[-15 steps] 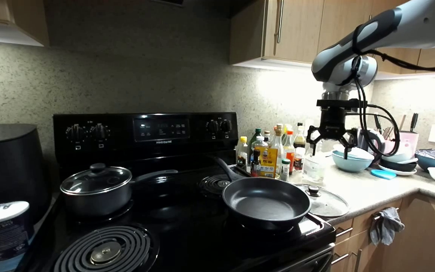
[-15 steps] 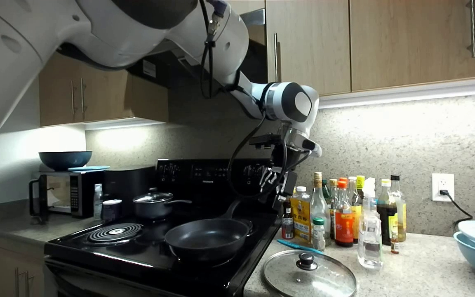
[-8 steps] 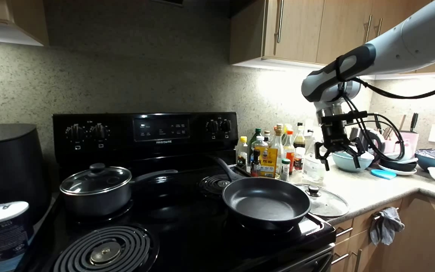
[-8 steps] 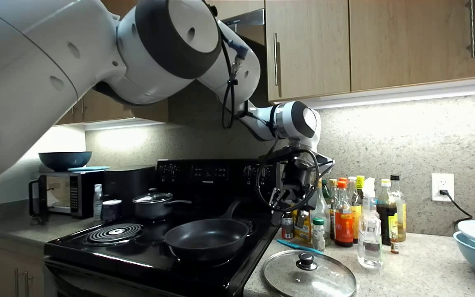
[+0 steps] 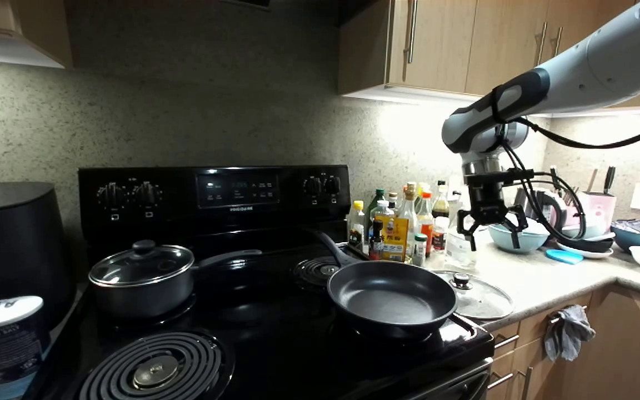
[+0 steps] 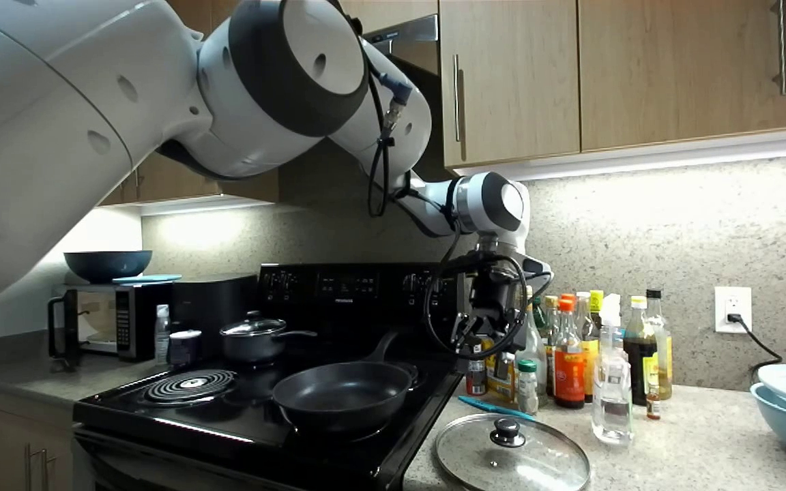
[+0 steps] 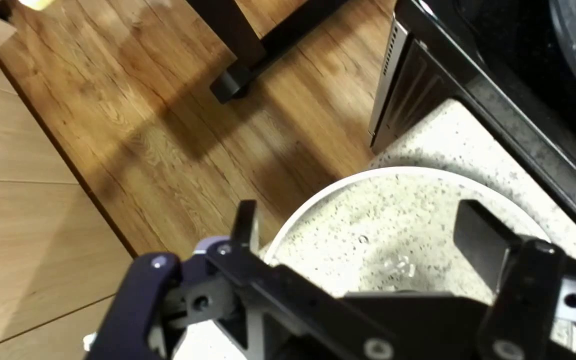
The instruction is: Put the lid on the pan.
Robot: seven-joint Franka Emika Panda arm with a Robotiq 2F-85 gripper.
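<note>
Lid (image 7: 393, 220) lies partly behind hand (image 7: 365, 231) in wrist view only.

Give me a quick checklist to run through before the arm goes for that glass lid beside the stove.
1. Jaws open: ok, spread apart with nothing gripped.
2. Lid lying flat: ok, on the counter, knob up.
3. Jaws centred over the knob: cannot tell; the wrist view does not clearly show it.
4. Lid free of the blue item: cannot tell; they seem to meet in an exterior view.
5. Pan uncovered: ok, on the stove.
6. Heat off: cannot tell; the stove dials are too small to read.
</note>
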